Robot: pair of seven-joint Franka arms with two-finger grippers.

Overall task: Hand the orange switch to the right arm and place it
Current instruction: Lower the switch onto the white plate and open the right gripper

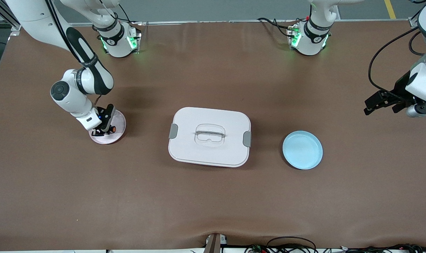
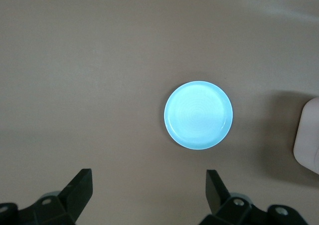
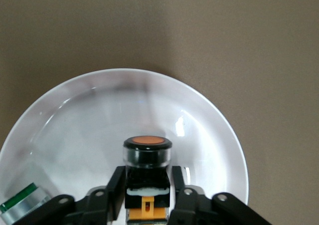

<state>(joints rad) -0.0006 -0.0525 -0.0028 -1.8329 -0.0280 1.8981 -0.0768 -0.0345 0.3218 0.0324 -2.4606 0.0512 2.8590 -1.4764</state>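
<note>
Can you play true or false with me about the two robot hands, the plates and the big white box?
1. The tiny black push-button switch with a round orange end sits between the right hand's fingers, over the round pale pink plate. True.
2. The round light blue plate holds a switch. False: it is bare.
3. The left hand is open above the table near the blue plate. True.
4. The white rectangular lidded box has its lid off. False: the lid is on.

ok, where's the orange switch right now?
The orange switch sits between the right hand's fingers, down on the pink plate at the right arm's end of the table, away from the white lidded box.
</note>
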